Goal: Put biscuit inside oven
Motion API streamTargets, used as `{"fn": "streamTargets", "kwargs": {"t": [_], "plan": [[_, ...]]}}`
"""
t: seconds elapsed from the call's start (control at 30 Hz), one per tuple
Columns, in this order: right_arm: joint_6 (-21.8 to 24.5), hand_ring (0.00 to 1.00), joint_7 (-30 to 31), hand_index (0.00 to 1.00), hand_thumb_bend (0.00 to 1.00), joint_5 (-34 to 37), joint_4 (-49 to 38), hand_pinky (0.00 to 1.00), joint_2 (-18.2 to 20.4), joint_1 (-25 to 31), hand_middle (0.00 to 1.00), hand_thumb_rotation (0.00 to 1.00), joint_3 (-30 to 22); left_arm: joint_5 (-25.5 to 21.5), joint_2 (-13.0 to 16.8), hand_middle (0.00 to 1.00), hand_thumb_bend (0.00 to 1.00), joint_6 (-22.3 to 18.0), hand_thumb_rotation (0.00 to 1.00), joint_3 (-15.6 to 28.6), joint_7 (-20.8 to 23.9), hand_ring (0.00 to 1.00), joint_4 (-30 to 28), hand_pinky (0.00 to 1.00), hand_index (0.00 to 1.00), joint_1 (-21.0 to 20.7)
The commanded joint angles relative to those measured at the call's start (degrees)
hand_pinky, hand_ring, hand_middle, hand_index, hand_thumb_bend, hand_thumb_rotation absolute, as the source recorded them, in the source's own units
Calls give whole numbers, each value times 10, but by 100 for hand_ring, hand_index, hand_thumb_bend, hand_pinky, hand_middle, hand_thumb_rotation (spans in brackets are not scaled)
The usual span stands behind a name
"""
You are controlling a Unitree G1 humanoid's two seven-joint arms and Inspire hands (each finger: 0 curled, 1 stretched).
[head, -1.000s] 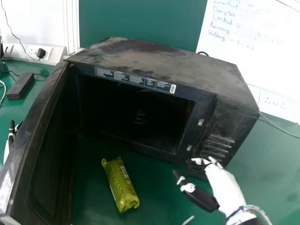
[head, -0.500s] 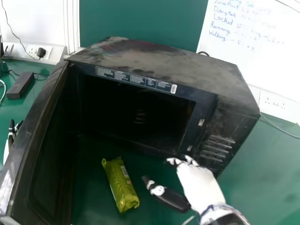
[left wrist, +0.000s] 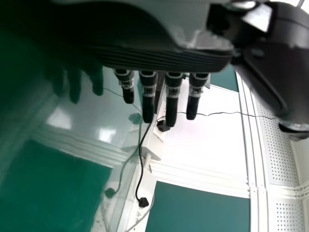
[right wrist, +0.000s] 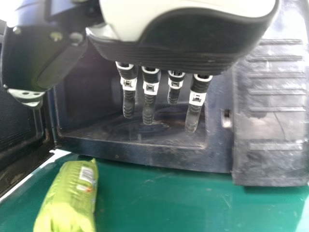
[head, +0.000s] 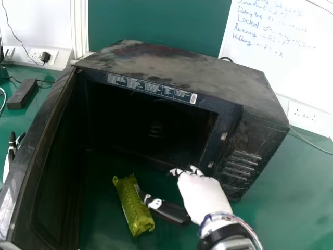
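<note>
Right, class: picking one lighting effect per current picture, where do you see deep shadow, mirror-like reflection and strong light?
Head view: deep shadow fills the microwave oven's cavity, with pale glare on its open door; left wrist view: the glossy green tabletop mirrors the left hand and carries bright patches; right wrist view: light brightens the biscuit packet.

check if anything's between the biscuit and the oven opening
Only the oven sill stands between the biscuit and the opening; the door is swung open. The right robot hand is to the biscuit's right.
</note>
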Motion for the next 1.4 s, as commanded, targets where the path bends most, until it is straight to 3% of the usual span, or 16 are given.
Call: {"fn": "streamTargets", "kwargs": {"t": [0.0, 0.7, 0.9, 1.13, 1.37], "plan": [[-10, 85, 14, 89, 87, -12, 8, 76, 25, -11, 88, 56, 1, -2, -8, 89, 26, 4, 0, -2, 1, 88, 0, 94, 92, 14], [-6, 80, 40, 85, 89, -125, 96, 69, 71, -38, 84, 55, 93, -2, -6, 89, 27, 2, 0, -1, -2, 88, 7, 93, 92, 12], [2, 76, 56, 84, 89, -115, 118, 63, 71, -43, 80, 55, 106, -4, -7, 89, 28, 0, 0, 0, -5, 88, 8, 93, 92, 12], [29, 75, 40, 81, 89, -116, 144, 65, 73, -34, 76, 53, 129, 2, -8, 88, 29, -4, 1, -2, -3, 87, 10, 91, 91, 13], [50, 66, 18, 83, 89, -115, 170, 56, 69, -26, 69, 51, 147, 2, -6, 87, 30, -11, 6, -1, -6, 86, 23, 90, 90, 10]]}}
